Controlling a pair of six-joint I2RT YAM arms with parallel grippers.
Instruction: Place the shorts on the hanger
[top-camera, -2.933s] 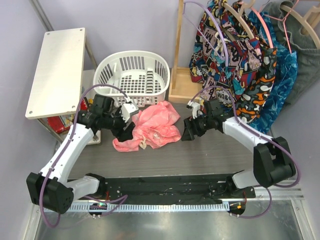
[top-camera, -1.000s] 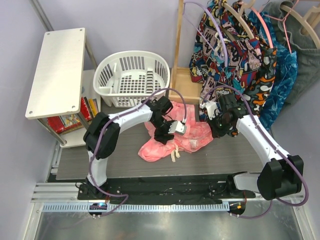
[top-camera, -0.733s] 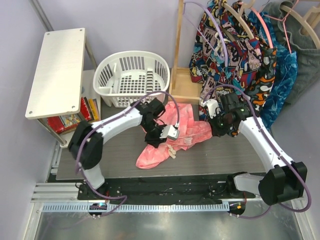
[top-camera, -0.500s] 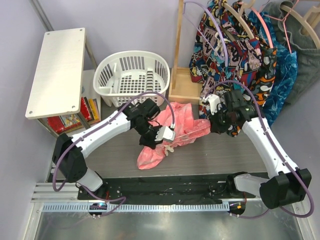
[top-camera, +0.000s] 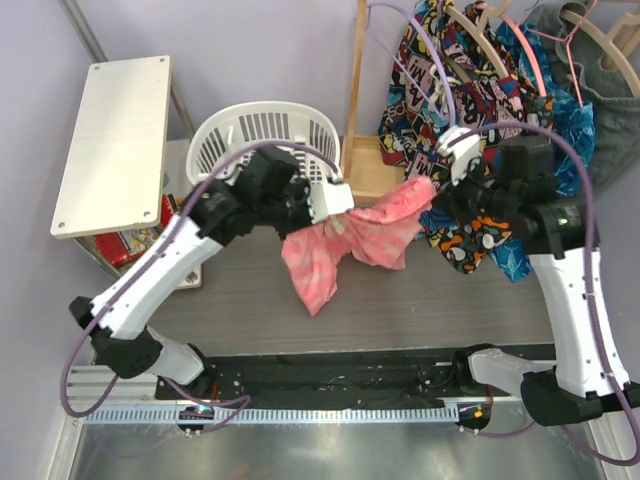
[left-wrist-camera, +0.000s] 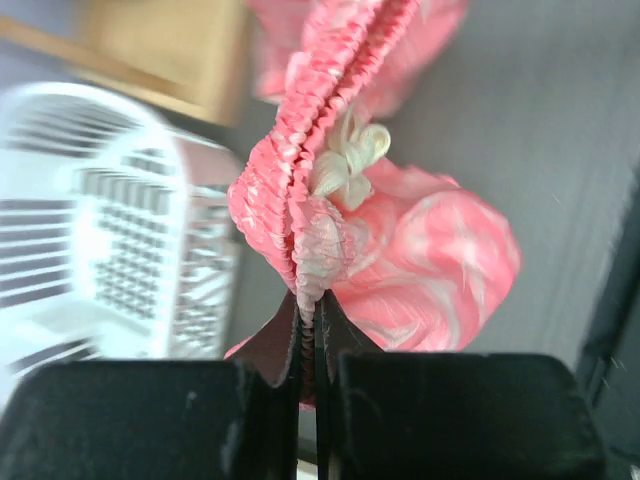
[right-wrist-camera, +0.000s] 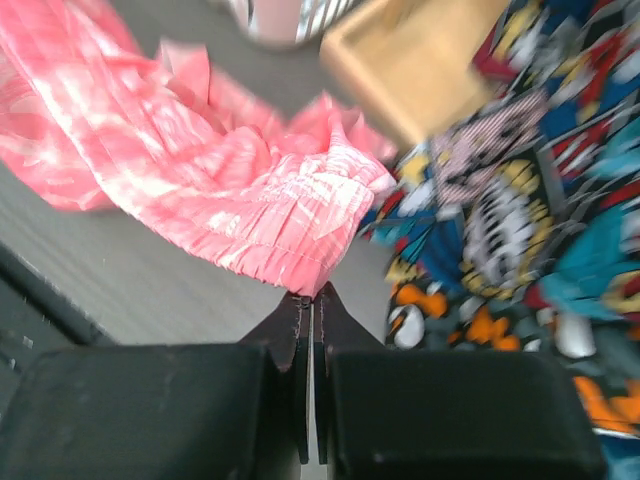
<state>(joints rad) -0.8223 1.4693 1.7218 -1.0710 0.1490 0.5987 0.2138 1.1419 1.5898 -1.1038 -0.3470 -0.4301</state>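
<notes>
Shorts (top-camera: 352, 236), coral-pink with a paler mottled print: hanging stretched between the two grippers, over the grey tabletop (top-camera: 430, 300), in front of the white laundry basket (top-camera: 262, 113) and the wooden rack base (top-camera: 366, 172). Sagging in the middle, with one leg drooping toward the tabletop; not possible to tell whether touching it.

Being pinched at the ruched waistband by the left gripper (left-wrist-camera: 309, 305), fingers clenching tight on the elastic, near the white drawstring knot (left-wrist-camera: 350, 165) further along the band. Being pinched at a gathered edge by the right gripper (right-wrist-camera: 308, 300), fingers likewise clamping down on a thin fold of the pink fabric, just beside the comic-print garments (right-wrist-camera: 500, 220).

Hanging on the rack behind, apart from the shorts: hanger (top-camera: 436, 52), thin and pale lavender, hooking on at the top of the rack and curving down among the comic-print garments. Not touching either gripper.
</notes>
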